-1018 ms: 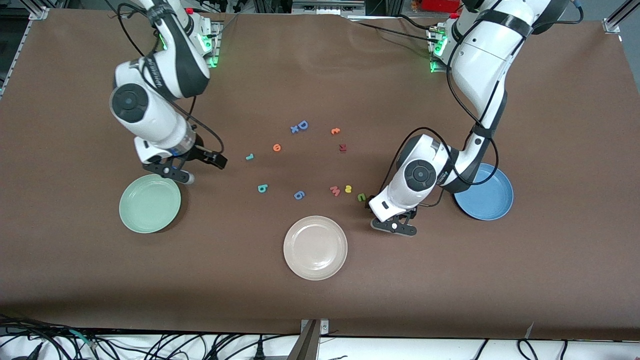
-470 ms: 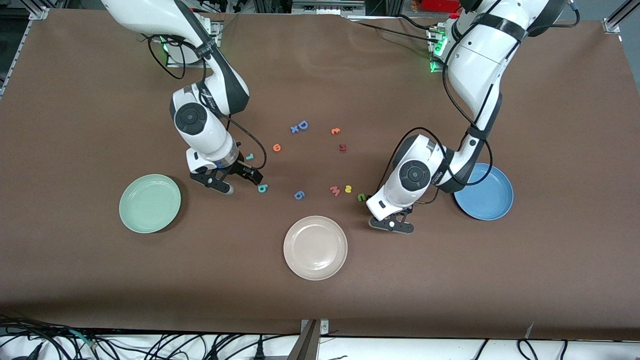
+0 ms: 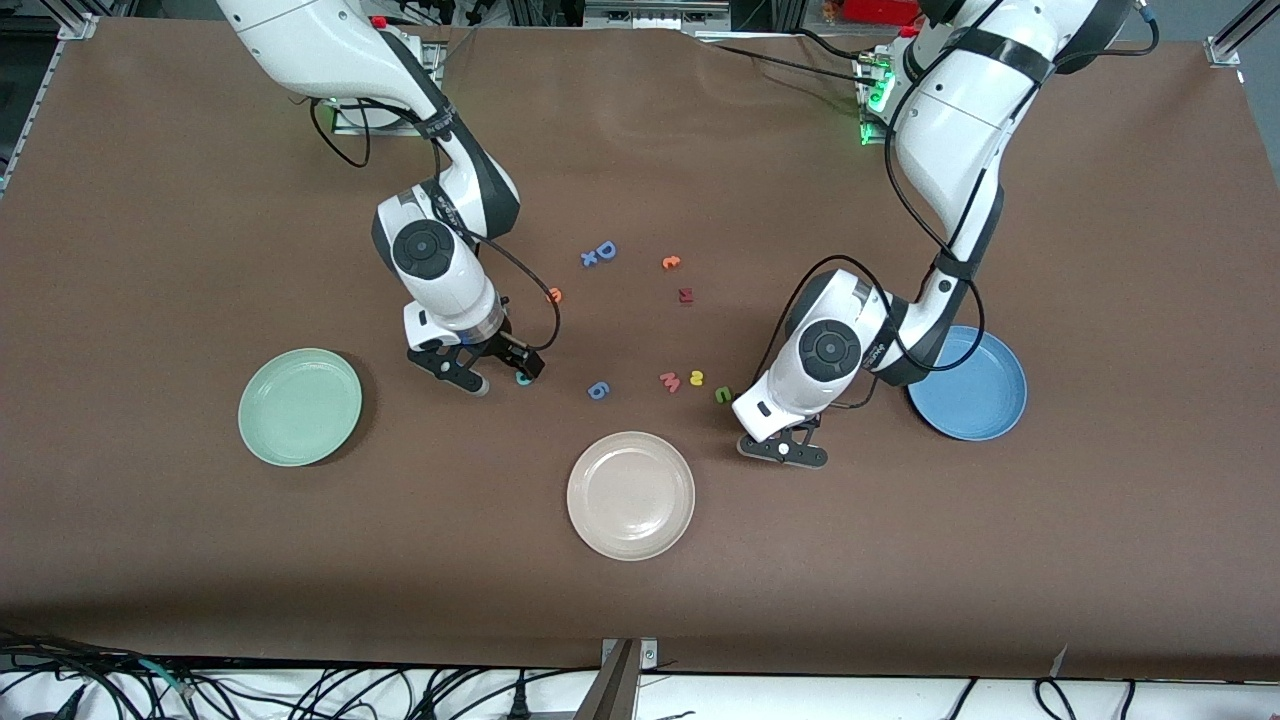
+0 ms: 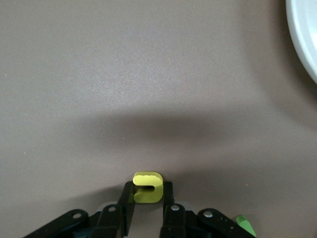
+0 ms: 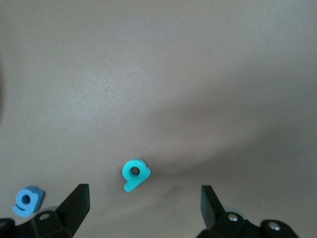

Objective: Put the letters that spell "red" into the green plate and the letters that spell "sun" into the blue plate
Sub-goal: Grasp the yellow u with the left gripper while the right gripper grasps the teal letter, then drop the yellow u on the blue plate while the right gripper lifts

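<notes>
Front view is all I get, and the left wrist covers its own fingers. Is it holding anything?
Observer: Yes. The left gripper is shut on a yellow letter.
Operator: Which letter?
Observer: It looks like a "u". A green letter lies close beside that gripper.
Operator: And the right side?
Observer: The right gripper is open. A teal letter lies flat on the table between its jaws, touching neither.

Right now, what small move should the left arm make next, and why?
Probably lift straight up: the left gripper, fingers shut on the yellow "u", sits low at the table, with the blue plate beside it toward the left arm's end. The right gripper hangs open over the teal letter.
</notes>
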Robot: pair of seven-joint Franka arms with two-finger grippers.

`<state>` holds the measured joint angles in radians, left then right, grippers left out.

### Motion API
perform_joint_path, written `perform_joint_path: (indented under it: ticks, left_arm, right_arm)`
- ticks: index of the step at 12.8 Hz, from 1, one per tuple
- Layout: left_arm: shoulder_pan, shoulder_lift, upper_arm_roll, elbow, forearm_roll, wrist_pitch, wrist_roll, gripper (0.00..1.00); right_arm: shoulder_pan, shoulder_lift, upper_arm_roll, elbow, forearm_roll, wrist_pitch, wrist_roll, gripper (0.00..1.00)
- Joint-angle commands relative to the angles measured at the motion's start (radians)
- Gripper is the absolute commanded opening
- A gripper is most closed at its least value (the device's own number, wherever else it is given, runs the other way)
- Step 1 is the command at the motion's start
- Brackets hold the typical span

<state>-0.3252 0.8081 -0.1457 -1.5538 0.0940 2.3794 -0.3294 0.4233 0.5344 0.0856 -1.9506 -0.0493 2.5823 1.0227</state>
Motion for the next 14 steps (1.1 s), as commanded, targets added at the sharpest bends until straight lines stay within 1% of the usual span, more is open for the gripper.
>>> perform_joint_path:
  ticks: [1,3,4,6,8,10,11,13,14]
  left_arm:
    - [-0.005,-0.01,0.003,-0.006,0.035,0.008,-0.017,0.04]
    - [0.012,-0.029,0.001,0.0,0.033,-0.012,-0.013,0.04]
    - [0.026,-0.05,0.001,0.006,0.033,-0.05,0.01,0.04]
    - [0.087,-0.09,-0.008,0.014,0.032,-0.118,0.099,0.04]
    - [0.127,-0.134,-0.006,-0.005,0.029,-0.189,0.196,0.05]
    - [0.199,-0.185,-0.011,-0.018,0.029,-0.311,0.284,0.05]
    - [0.219,-0.226,-0.009,-0.075,0.032,-0.316,0.343,0.04]
    - [0.29,-0.295,-0.009,-0.196,0.033,-0.27,0.452,0.05]
    - [0.317,-0.314,-0.009,-0.225,0.033,-0.254,0.516,0.05]
  right_arm:
    - [0.035,0.071,-0.015,0.074,-0.021,0.002,0.071,0.99]
    - [0.037,0.093,-0.015,0.096,-0.021,-0.005,0.079,0.99]
    - [0.037,0.098,-0.015,0.096,-0.021,-0.013,0.079,0.99]
    - [0.037,0.104,-0.015,0.102,-0.021,-0.036,0.077,0.99]
    - [0.037,0.119,-0.015,0.136,-0.021,-0.094,0.079,0.95]
    - [0.038,0.128,-0.015,0.157,-0.021,-0.139,0.079,0.94]
    - [0.044,0.131,-0.015,0.156,-0.021,-0.14,0.079,0.92]
    - [0.051,0.142,-0.017,0.16,-0.032,-0.139,0.097,0.92]
    - [0.051,0.15,-0.017,0.168,-0.046,-0.139,0.111,0.92]
